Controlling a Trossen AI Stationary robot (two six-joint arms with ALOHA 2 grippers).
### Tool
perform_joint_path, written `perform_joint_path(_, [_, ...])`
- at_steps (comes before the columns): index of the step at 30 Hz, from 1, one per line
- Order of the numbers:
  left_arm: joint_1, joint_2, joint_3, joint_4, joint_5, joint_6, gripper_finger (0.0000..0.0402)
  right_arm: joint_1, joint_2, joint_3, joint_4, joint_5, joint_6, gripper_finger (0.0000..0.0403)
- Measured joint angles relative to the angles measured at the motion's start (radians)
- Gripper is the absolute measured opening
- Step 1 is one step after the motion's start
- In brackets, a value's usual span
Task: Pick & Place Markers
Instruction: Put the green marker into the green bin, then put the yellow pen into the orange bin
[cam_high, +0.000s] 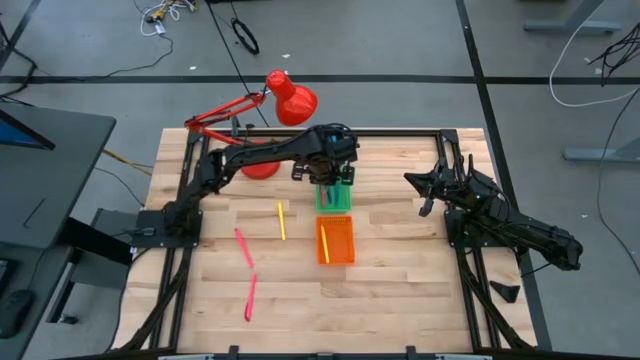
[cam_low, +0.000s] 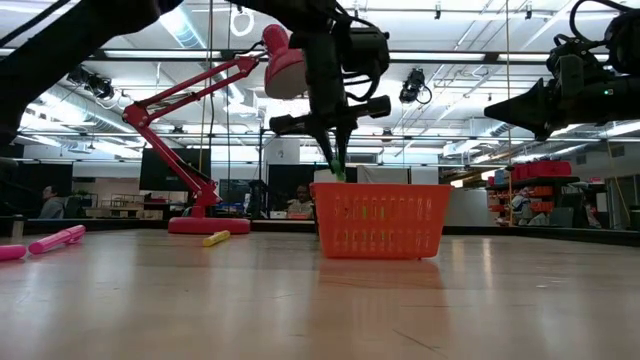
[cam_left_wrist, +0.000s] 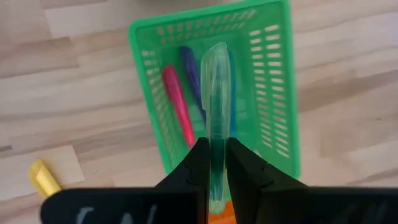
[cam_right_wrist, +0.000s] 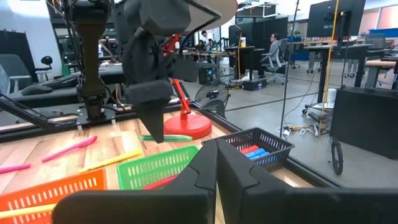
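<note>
The left claw (cam_low: 338, 150) holds a green marker (cam_low: 340, 163) above the green tray (cam_low: 380, 220).

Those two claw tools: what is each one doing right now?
Left tool: closed on a green marker, above the green tray.
Right tool: closed, holding nothing, off to the side.

1. In the high view the left gripper (cam_high: 335, 178) covers only the top edge of the green tray (cam_high: 345, 205); markers inside it can still be seen there.
2. In the low view the orange tray (cam_low: 380, 220) hides the green tray behind it.
3. In the left wrist view the yellow marker (cam_left_wrist: 43, 178) is cut by the dark fingers (cam_left_wrist: 193, 171).
4. The black tray (cam_right_wrist: 264, 144) shows red and blue items too small to identify.
5. In the low view the right gripper (cam_low: 505, 103) is only a dark silhouette.
</note>
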Motion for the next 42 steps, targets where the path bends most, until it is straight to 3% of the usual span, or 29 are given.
perform_joint_path(17, [-0.035, 0.154, -0.012, 0.119, -0.011, -0.026, 0.0034, 0.000, 0.000, 0.000, 0.000, 0.000, 0.000, 0.0010])
perform_joint_path(23, [-0.037, 0.167, -0.012, 0.128, -0.069, -0.067, 0.0037, 0.000, 0.000, 0.000, 0.000, 0.000, 0.000, 0.0010])
perform_joint_path(42, [-0.037, 0.167, -0.012, 0.148, -0.089, -0.052, 0.0171, 0.000, 0.000, 0.000, 0.000, 0.000, 0.000, 0.0010])
